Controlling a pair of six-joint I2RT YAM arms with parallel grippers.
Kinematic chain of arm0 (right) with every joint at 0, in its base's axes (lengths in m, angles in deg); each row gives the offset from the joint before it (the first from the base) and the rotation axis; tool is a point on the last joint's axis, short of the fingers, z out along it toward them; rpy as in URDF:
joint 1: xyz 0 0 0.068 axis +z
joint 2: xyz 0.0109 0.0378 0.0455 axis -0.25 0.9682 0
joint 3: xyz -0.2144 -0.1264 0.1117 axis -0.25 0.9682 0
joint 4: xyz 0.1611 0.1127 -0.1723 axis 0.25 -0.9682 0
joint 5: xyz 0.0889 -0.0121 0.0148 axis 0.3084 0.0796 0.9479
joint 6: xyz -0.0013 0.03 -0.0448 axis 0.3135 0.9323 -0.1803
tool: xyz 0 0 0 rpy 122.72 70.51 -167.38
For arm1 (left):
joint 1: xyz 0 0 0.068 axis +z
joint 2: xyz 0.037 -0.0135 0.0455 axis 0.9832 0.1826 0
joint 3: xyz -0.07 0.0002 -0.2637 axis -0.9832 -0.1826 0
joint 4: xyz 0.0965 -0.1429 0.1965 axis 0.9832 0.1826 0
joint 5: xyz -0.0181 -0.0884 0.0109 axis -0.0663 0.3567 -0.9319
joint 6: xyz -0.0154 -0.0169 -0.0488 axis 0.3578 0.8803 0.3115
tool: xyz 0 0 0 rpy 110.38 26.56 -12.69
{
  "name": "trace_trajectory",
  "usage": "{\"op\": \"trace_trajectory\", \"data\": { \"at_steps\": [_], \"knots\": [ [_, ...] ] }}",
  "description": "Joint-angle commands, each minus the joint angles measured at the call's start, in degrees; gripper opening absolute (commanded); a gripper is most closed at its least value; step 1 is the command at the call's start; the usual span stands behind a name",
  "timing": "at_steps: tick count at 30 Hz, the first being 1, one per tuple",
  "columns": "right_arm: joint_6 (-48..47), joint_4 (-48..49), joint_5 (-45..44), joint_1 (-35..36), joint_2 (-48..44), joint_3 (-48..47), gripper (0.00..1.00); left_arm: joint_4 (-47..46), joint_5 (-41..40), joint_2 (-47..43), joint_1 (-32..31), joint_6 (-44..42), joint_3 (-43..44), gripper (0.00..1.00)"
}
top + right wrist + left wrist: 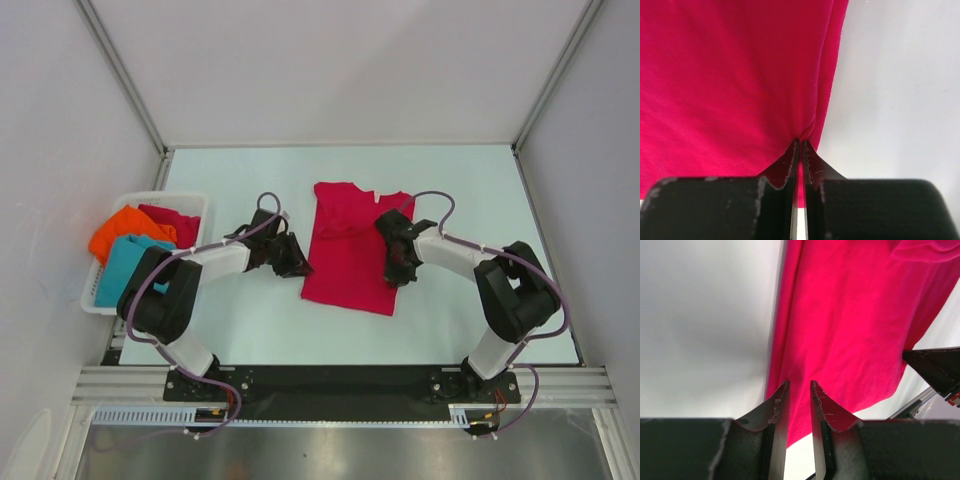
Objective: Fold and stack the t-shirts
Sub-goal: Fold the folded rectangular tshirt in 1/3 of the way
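Note:
A crimson red t-shirt [350, 250] lies spread flat in the middle of the white table, partly folded near its collar. My right gripper [397, 268] is at the shirt's right edge, shut on a pinch of that edge; the cloth puckers at its tips in the right wrist view [801, 141]. My left gripper [296, 266] is at the shirt's lower left edge, its jaws a narrow gap apart with nothing between them [800, 384]. The red shirt [850, 330] lies just beyond its tips. Orange [125, 232], teal [125, 262] and a second red [172, 222] t-shirt lie bunched in the basket.
The white slotted basket [192, 199] stands at the table's left edge, beside the left arm. White walls enclose the table at the back and sides. The right gripper's finger [935, 367] shows at the right of the left wrist view.

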Motion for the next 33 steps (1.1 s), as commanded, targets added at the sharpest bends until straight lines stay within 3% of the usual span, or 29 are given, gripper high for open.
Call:
{"op": "trace_trajectory", "data": {
  "at_steps": [1, 33],
  "knots": [
    [0.80, -1.42, -0.75, 0.67, -2.55, 0.51, 0.06, -2.47, -0.16, -0.02, -0.69, 0.79, -1.29, 0.27],
    [0.36, -2.65, -1.98, 0.75, -1.85, -0.98, 0.06, 3.68, -4.64, 0.68, -0.60, -2.64, 5.47, 0.27]
  ]
}}
